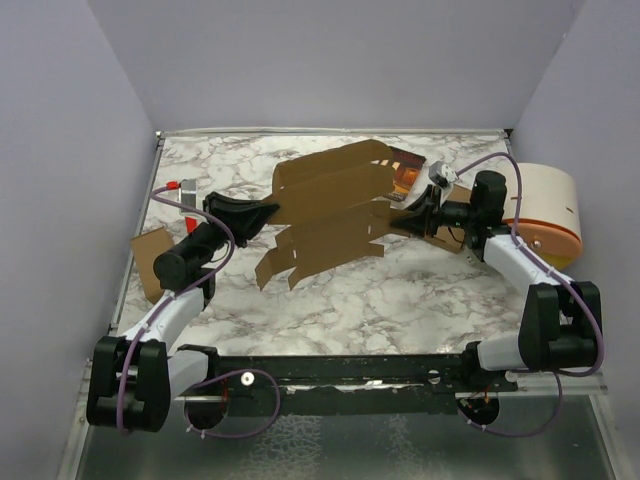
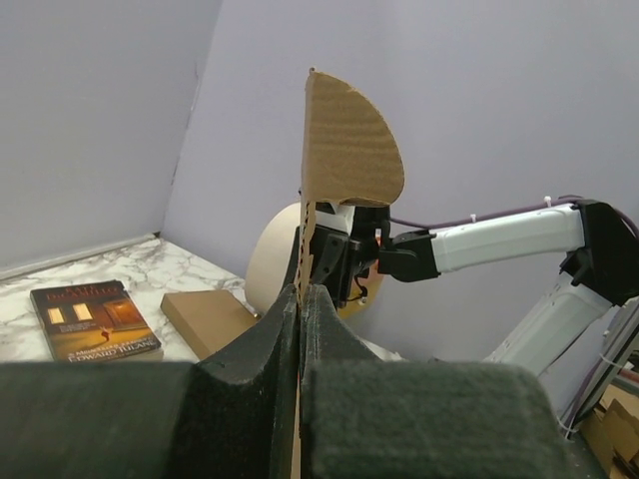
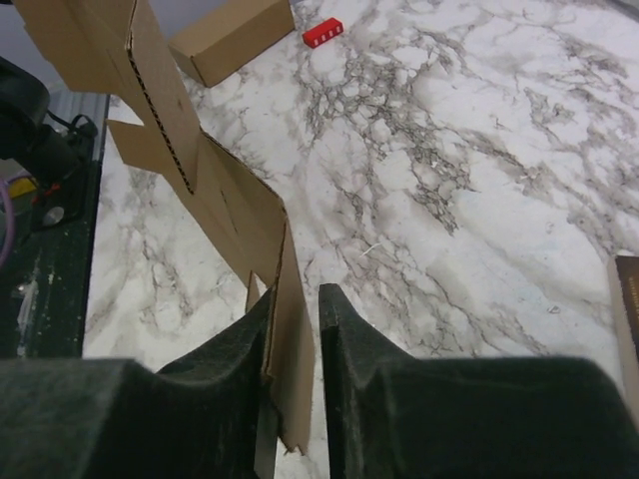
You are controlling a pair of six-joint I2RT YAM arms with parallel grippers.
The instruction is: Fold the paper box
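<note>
So the paper box was strung out over the table, left claw clenched on its left edge, right claw straddling its right end, couldn't tell if that one was actually pinching.

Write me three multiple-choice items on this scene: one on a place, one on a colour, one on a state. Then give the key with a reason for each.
1. Where on the table does the white drum stand?
A. far left corner
B. right edge
C. near middle

2. What colour is the small block?
A. red
B. blue
C. green

3. How is the left gripper?
A. open wide
B. shut on nothing
C. shut on the paper box

Key:
1 B, the top view shows it at the right edge.
2 A, it shows red against the marble.
3 C, it pinches the cardboard's edge in the left wrist view.
</note>
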